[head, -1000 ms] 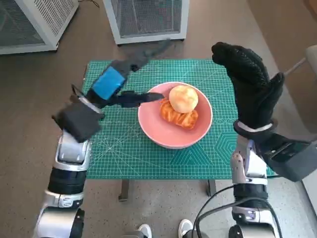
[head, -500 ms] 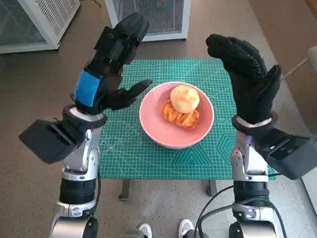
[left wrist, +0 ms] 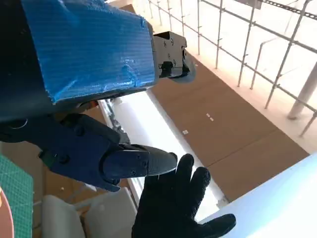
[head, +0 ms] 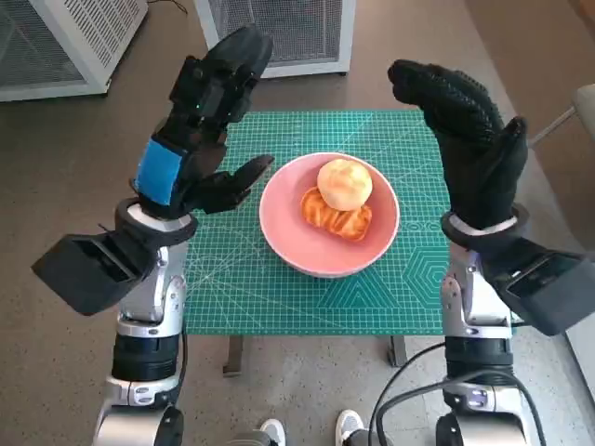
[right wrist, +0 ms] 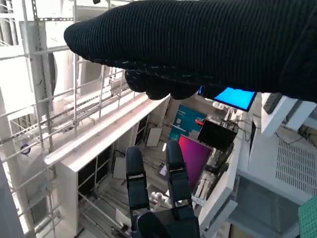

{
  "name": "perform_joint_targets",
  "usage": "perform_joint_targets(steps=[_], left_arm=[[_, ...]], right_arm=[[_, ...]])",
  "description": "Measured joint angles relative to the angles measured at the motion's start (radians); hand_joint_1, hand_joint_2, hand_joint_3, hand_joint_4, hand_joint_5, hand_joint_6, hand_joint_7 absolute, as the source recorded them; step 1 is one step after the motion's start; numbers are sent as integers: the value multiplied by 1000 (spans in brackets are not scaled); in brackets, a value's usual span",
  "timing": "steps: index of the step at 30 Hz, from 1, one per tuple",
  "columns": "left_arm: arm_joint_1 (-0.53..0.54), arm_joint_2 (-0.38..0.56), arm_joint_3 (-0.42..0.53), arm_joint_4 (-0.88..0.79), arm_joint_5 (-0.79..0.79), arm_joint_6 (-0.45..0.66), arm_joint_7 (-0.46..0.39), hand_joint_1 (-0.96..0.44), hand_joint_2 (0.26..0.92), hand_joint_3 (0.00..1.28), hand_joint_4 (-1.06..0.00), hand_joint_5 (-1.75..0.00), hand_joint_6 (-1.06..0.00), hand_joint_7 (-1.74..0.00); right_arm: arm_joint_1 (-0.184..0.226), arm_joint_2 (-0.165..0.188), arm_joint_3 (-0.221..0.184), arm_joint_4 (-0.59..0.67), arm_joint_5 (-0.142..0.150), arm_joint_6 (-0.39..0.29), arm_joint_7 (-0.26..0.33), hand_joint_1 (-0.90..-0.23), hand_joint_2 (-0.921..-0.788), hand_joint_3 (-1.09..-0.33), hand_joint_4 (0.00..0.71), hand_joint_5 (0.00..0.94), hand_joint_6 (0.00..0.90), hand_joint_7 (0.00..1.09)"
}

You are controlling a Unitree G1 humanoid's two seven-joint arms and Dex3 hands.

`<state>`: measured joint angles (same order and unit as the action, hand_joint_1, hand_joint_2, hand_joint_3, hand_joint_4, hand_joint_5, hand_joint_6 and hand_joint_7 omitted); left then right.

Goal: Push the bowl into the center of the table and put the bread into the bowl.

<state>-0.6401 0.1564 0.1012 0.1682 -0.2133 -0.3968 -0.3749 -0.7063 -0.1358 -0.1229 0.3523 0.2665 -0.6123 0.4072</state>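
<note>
Now that our left hand [head: 200,130] has lifted clear, both hands, right hand [head: 465,139] included, hover spread and empty beside the pink round bowl [head: 329,216] holding the bread [head: 340,197]; we judge the task done.

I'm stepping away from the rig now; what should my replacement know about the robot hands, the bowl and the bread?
Left robot hand: raised beside the bowl, open, holding nothing.
Right robot hand: raised on the other side, open, empty.
Pink bowl: about mid-table on the green mat.
Bread: two pieces, a round bun on a twisted pastry, inside the bowl.
Done: both steps look complete.
Left: nothing apparent; lower the arms.
</note>
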Motion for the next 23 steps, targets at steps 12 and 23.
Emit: perform_joint_targets(steps=[12, 23], left_arm=[[3, 0, 0, 15, 0, -44, -6, -609, 921, 455, -105, 0, 1, -454], [33, 2, 4, 15, -29, -48, -30, -604, 921, 449, -89, -1, 1, -416]], right_arm=[[-9, -19, 4, 0, -31, 0, -13, -531, -921, -552, 231, 0, 33, 556], [-11, -19, 12, -19, -65, 4, -31, -542, -921, -555, 238, 4, 24, 569]])
